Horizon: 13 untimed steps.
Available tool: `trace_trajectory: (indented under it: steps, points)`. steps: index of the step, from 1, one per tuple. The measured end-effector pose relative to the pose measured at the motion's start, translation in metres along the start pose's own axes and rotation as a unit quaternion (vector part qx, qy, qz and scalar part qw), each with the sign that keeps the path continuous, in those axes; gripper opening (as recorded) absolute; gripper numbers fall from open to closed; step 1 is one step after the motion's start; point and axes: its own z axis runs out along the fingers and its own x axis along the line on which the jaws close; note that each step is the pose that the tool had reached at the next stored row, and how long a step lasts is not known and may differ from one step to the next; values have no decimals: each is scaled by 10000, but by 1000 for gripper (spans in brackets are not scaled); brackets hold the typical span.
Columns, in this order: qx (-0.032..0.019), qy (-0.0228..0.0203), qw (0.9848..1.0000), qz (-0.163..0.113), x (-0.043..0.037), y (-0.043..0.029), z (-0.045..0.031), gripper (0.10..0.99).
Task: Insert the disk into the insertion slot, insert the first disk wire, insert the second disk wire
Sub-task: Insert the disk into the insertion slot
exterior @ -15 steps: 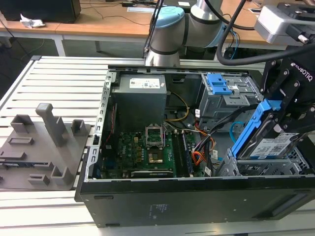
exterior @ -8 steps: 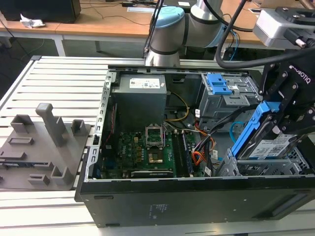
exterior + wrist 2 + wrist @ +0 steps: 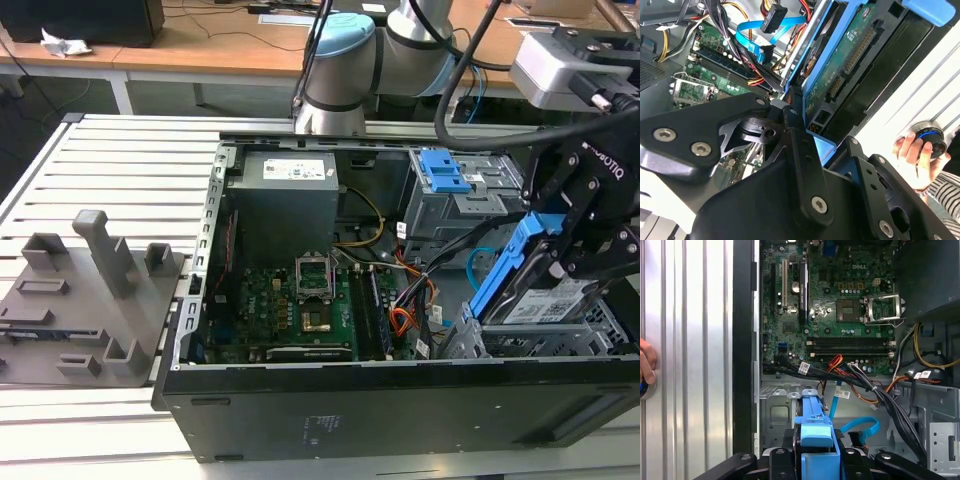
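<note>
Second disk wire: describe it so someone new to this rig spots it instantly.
Look inside the open black computer case, at the green motherboard. Between its long memory slots and the silver sheet-metal drive cage loops a thin, flat light-blue cable. Most neighbouring wires are round black bundles or thin orange, red and black strands; this one is a flat blue ribbon.

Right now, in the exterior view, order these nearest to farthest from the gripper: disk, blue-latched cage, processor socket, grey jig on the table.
1. Disk: clamped in the gripper, at the exterior view's right.
2. Blue-latched cage: just beyond, toward that view's left.
3. Processor socket: on the motherboard, mid-case.
4. Grey jig: on the table, at that view's far left.
</note>
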Motion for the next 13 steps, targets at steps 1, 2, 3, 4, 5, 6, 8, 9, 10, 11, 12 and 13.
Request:
trace_trajectory:
  steps: [1,2,3,4,5,6,8,9,10,11,12,13]
  points:
    - [0,0,10000,0,0,0,15,369]
    - [0,0,10000,0,0,-1,22,369]
    - [0,0,10000,0,0,-1,34,369]
    - [0,0,10000,0,0,-2,45,369]
    - [0,0,10000,0,0,-2,53,369]
    - [0,0,10000,0,0,-3,65,369]
    - [0,1,10000,0,0,-3,77,369]
    - [0,1,10000,0,0,-3,77,369]
    - [0,1,10000,0,0,-3,77,369]
    - [0,2,10000,0,0,-3,77,380]
    - [0,0,10000,0,0,-3,78,443]
    - [0,2,10000,0,0,-3,77,443]
